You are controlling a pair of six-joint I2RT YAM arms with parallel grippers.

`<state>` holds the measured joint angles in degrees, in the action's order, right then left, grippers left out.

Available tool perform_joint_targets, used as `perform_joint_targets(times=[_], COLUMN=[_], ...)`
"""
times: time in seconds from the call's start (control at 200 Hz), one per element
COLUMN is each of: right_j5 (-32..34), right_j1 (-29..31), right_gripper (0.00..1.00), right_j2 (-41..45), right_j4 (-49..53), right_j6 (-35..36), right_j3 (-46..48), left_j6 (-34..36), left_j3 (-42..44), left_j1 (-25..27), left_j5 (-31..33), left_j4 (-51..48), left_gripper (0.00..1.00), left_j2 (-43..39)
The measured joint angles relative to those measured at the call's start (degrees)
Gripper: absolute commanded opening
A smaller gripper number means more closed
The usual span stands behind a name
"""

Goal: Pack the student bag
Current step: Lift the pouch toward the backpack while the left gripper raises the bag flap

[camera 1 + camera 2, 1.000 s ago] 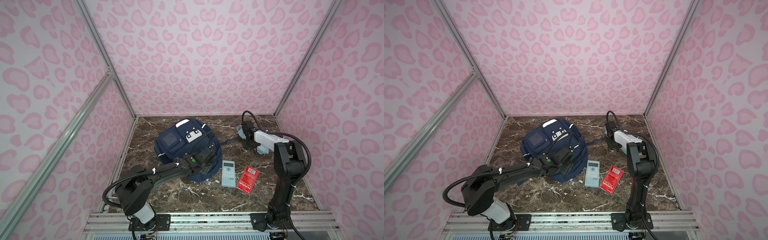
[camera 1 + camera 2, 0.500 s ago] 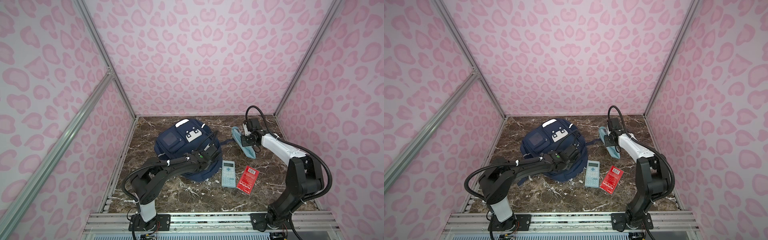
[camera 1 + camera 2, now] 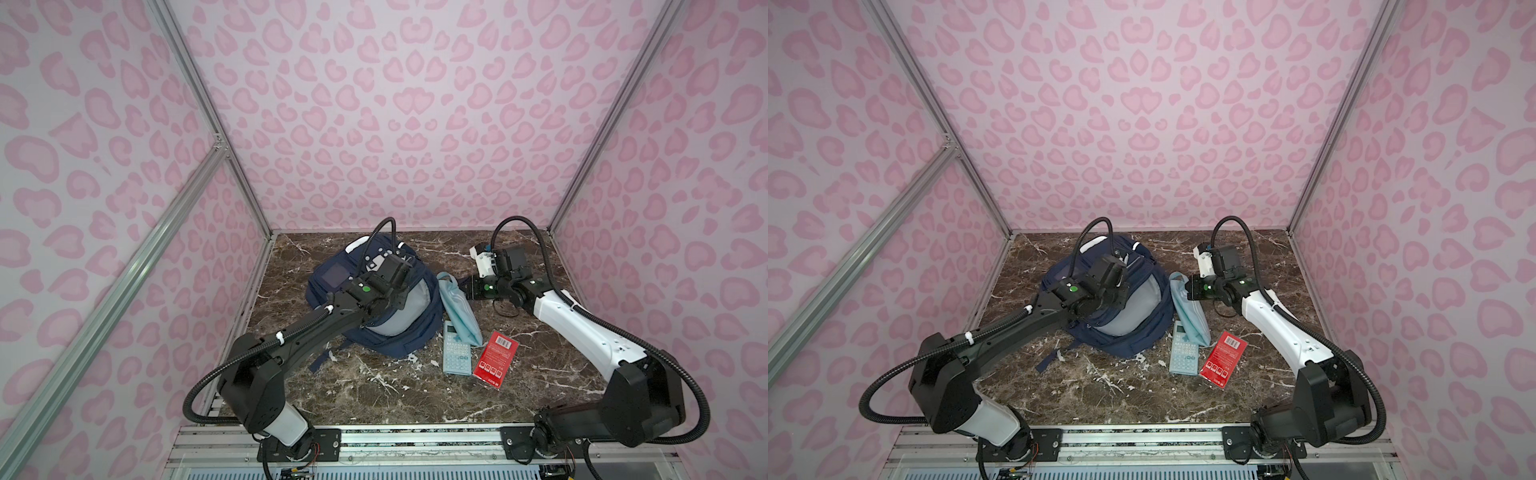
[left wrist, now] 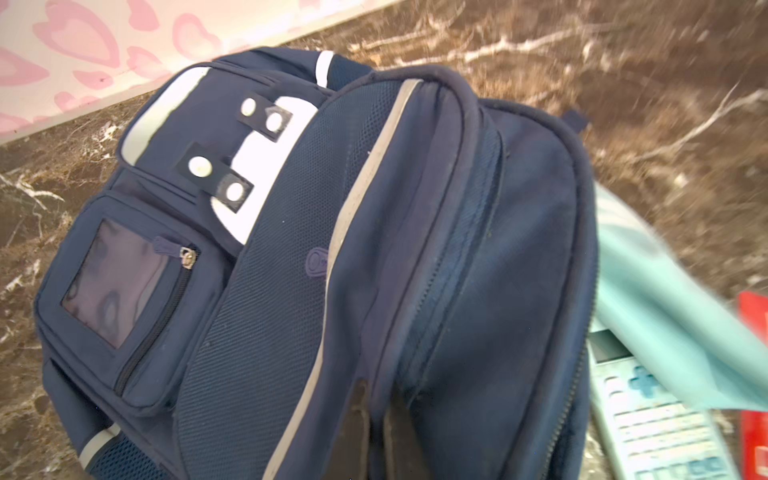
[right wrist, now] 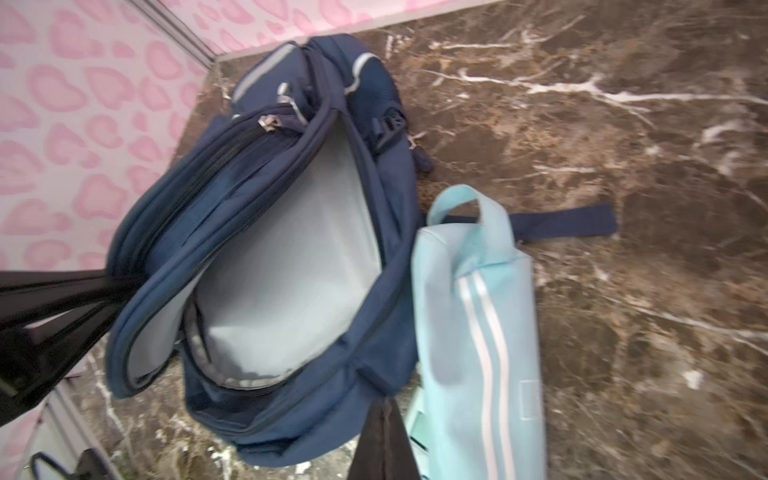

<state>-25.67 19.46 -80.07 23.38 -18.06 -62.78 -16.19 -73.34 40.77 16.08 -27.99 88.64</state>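
The student bag (image 3: 415,334) (image 3: 1133,338), navy with white stripes, lies at the back middle of the marble table. Its main compartment gapes open, showing grey lining (image 5: 291,249). My left gripper (image 4: 376,399) (image 3: 404,296) is shut on a fold of the bag's (image 4: 457,249) upper flap beside the zipper and holds it up. My right gripper (image 5: 384,405) (image 3: 467,287) (image 3: 1188,287) is shut at one end of a light blue striped pouch (image 3: 459,307) (image 5: 478,311). The pouch hangs just right of the bag's opening. The exact pinch point is hidden behind the fingers.
A pale blue calculator (image 3: 457,353) (image 4: 648,424) lies right of the bag, its far end under the pouch. A red booklet (image 3: 496,359) (image 3: 1223,359) lies beside it. A loose bag strap (image 5: 561,220) trails across the table. Pink patterned walls close in three sides.
My left gripper closed on the bag's flap and raised it, opening the compartment. My right arm brought the pouch from the back right to the bag's right side, over the calculator.
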Motion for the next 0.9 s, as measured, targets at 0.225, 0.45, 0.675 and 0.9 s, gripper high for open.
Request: perform_joint_targets(times=[0.225, 0.45, 0.675, 0.9], right_j5=[6.62, 14.80, 18.82, 19.30], right_j1=[2.43, 3.30, 2.40, 1.22], right_gripper=[0.68, 0.68, 0.06, 0.00], right_j2=[-1.33, -11.26, -17.35, -6.95], right_j4=[-0.33, 5.25, 5.70, 6.71], right_j6=[-0.81, 5.20, 6.75, 7.32], right_j3=[1.49, -0.70, -0.04, 1.60], left_j6=[-1.97, -3.26, -3.61, -4.79], left_j3=[1.84, 4.79, 4.70, 3.69], left_j1=[-1.77, -1.81, -2.27, -3.28], left_j5=[-4.96, -8.15, -8.09, -7.80], left_j4=[0.28, 2.38, 2.03, 0.59], left_gripper=[0.03, 0.04, 0.04, 0.04], left_j2=[-0.81, -0.83, -2.75, -4.68])
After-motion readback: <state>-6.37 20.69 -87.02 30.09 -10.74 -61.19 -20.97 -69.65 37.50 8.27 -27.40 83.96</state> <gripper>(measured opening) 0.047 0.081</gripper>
